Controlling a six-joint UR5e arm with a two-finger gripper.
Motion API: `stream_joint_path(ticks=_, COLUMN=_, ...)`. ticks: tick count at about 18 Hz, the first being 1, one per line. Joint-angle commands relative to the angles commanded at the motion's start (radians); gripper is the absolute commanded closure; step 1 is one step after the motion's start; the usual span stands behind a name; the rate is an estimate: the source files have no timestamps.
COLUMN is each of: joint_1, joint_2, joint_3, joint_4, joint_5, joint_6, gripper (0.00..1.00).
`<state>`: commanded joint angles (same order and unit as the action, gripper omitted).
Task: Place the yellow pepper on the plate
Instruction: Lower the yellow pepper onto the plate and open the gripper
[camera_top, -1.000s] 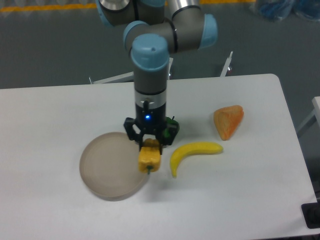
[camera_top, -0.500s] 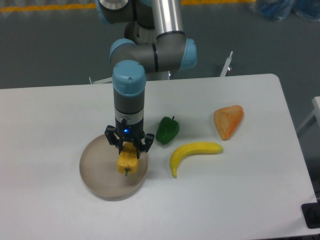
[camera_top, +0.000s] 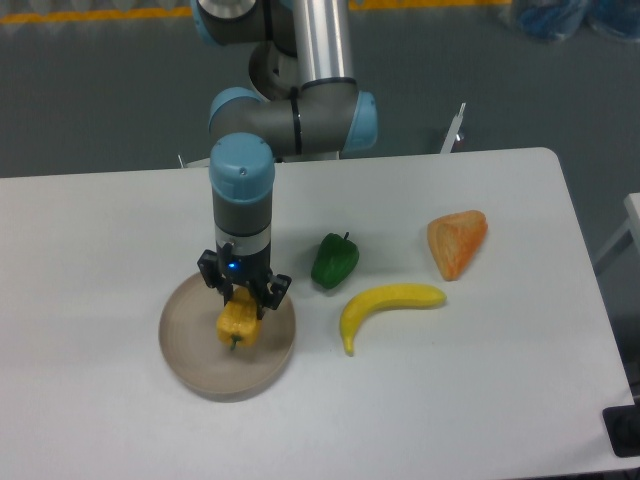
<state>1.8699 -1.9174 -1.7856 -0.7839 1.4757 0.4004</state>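
Observation:
The yellow pepper is small, blocky and yellow-orange, with a short dark stem pointing down. It hangs in my gripper, which is shut on its top. Gripper and pepper are over the middle-right of the plate, a round shallow beige-grey dish on the left of the white table. I cannot tell whether the pepper touches the plate's surface.
A green pepper lies just right of the plate. A yellow banana lies in front of it to the right. An orange wedge-shaped toy sits further right. The table's right edge is near these.
My gripper has carried the yellow pepper leftward, from over the plate's right rim to over its middle, uncovering the green pepper behind.

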Motion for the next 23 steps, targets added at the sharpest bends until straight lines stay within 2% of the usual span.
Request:
stream_joint_path(ticks=14, joint_1=-0.006, joint_2=-0.005, joint_3=-0.006, joint_4=0.0, joint_5=0.002, joint_6=0.014, gripper=0.61)
stream_joint_path(ticks=23, joint_1=-0.006, joint_2=-0.006, joint_3=-0.014, joint_4=-0.002, joint_5=0.002, joint_6=0.067, gripper=0.61)
